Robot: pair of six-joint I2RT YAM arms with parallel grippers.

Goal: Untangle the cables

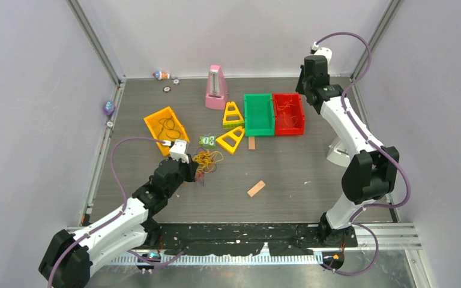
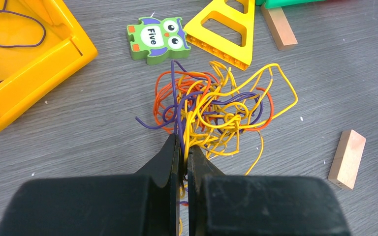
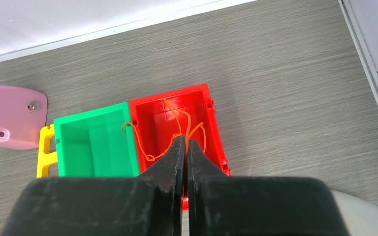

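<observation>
A tangle of yellow, orange-red and dark purple cables [image 1: 207, 160] lies on the grey table left of centre; it also shows in the left wrist view [image 2: 216, 105]. My left gripper [image 1: 191, 166] [image 2: 183, 143] is shut on yellow and purple strands at the tangle's near edge. One purple cable [image 1: 169, 127] [image 2: 24, 29] lies in the yellow bin [image 1: 154, 118] [image 2: 34, 73]. An orange cable [image 1: 285, 111] [image 3: 150, 147] lies in the red bin [image 1: 301, 114] [image 3: 217, 130]. My right gripper [image 1: 307, 84] [image 3: 186, 140] hangs high above that bin, shut, with an orange strand running into its tips.
An empty green bin [image 1: 247, 114] [image 3: 78, 147] adjoins the red one. Two yellow triangle frames [image 1: 233, 114], an owl tile [image 1: 207, 141] [image 2: 156, 38], a pink metronome [image 1: 216, 87] and wooden blocks [image 1: 256, 188] [image 2: 347, 158] stand around the tangle. A white object [image 1: 338, 153] sits at right.
</observation>
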